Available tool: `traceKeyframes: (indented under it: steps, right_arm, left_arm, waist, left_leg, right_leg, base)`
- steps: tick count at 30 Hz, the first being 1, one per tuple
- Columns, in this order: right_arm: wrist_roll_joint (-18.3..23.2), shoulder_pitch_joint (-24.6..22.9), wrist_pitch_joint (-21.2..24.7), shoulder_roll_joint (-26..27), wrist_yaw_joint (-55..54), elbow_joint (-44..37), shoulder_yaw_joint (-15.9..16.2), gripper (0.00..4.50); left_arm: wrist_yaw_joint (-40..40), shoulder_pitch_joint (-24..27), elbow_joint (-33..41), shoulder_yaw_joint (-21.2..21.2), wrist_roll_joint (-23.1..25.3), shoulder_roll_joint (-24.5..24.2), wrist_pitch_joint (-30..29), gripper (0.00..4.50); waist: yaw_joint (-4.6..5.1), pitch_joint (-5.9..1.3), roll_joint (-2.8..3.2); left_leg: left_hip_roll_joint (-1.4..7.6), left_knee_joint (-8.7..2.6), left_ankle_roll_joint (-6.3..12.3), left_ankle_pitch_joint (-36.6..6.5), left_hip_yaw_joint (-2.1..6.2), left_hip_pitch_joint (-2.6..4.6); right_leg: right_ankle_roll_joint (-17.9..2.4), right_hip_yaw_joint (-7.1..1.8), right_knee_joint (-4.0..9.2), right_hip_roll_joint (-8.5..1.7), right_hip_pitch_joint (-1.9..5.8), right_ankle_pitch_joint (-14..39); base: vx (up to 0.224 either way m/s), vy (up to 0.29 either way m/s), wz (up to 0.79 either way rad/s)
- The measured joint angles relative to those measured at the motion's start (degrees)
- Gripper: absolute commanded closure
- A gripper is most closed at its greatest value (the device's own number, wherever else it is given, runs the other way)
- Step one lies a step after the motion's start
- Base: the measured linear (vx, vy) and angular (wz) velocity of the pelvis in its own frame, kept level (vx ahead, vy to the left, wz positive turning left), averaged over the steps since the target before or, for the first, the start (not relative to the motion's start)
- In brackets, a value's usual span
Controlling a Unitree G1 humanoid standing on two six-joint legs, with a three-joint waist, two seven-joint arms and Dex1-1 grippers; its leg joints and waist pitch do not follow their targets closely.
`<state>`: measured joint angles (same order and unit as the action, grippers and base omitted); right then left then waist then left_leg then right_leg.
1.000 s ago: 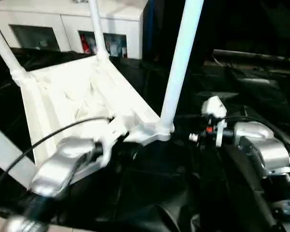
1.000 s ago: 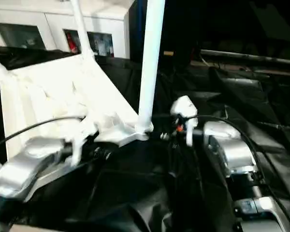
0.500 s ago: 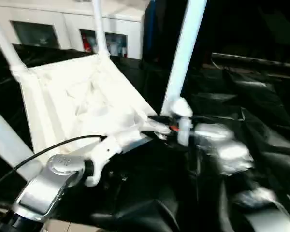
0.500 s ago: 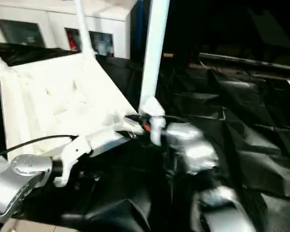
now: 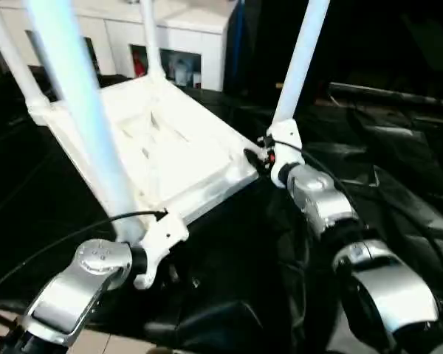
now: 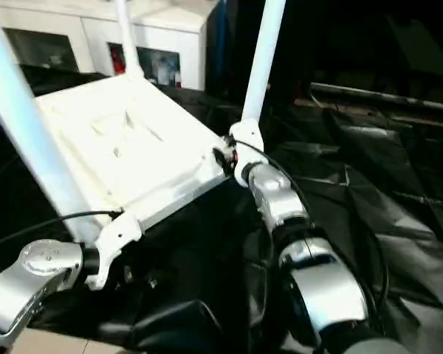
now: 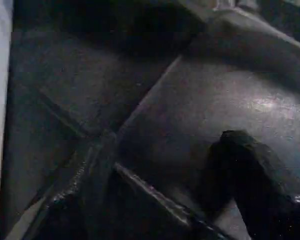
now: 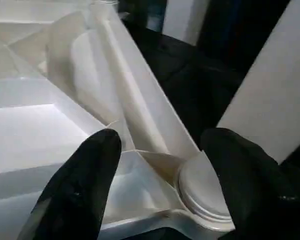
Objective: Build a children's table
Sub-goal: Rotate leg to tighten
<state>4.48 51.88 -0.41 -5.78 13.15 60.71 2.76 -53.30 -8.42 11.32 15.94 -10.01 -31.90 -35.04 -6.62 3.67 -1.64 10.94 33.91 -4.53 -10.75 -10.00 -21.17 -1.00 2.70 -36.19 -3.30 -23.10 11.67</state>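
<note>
The children's table (image 5: 170, 147) lay upside down on the black-covered bench (image 5: 399, 192), legs pointing up so they could be fitted from above. The right gripper (image 8: 160, 175) held its jaws wide around the corner socket (image 8: 202, 192), gripping nothing, probably to steady that leg (image 5: 299, 59). The left gripper (image 5: 153, 247) stood beside the nearest leg (image 5: 81, 118); its jaws were opening wide.

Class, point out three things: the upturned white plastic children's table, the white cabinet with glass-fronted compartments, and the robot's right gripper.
White plastic children's table (image 5: 177, 140), left eye view, ribbed underside.
White cabinet (image 6: 173, 22), right eye view, top edge.
Right gripper (image 8: 160, 170), right wrist view, between its black fingertips.
</note>
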Motion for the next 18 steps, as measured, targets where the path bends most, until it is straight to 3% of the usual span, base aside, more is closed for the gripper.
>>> traceKeyframes:
  steps: [6,14,18]
  right_arm:
    - [-0.87,2.43,-2.62,-0.07,-0.16,5.23,-0.95,1.34]
    - [-0.29,2.88,-6.43,-1.21,8.04,7.23,-2.3,1.34]
    - [1.13,1.96,-8.19,-1.25,18.24,5.69,-2.36,1.34]
  left_arm:
    - [-3.48,3.49,3.65,-2.84,-4.49,-2.25,-0.25,0.02]
    - [-10.22,12.24,9.84,-10.72,-12.58,-9.74,-2.22,0.02]
    - [-12.58,17.33,12.88,-16.88,-18.73,-12.84,-6.63,0.02]
  waist:
    - [0.02,0.0,0.01]
    - [0.42,0.03,0.05]
    - [1.25,0.02,0.03]
  left_leg:
    - [0.0,0.04,0.02,0.01,0.0,-0.03]
    - [0.02,0.04,0.02,0.0,-0.01,0.02]
    - [0.05,0.05,0.02,0.0,0.0,0.04]
  right_leg:
    - [0.0,-0.02,0.01,0.0,0.0,0.0]
    - [-0.01,-0.02,-0.03,0.01,0.0,0.0]
    - [-0.02,-0.01,-0.07,0.04,0.01,-0.01]
  base:
    - [0.0,0.0,0.0]
    - [0.0,0.0,0.0]
    - [0.0,0.0,0.0]
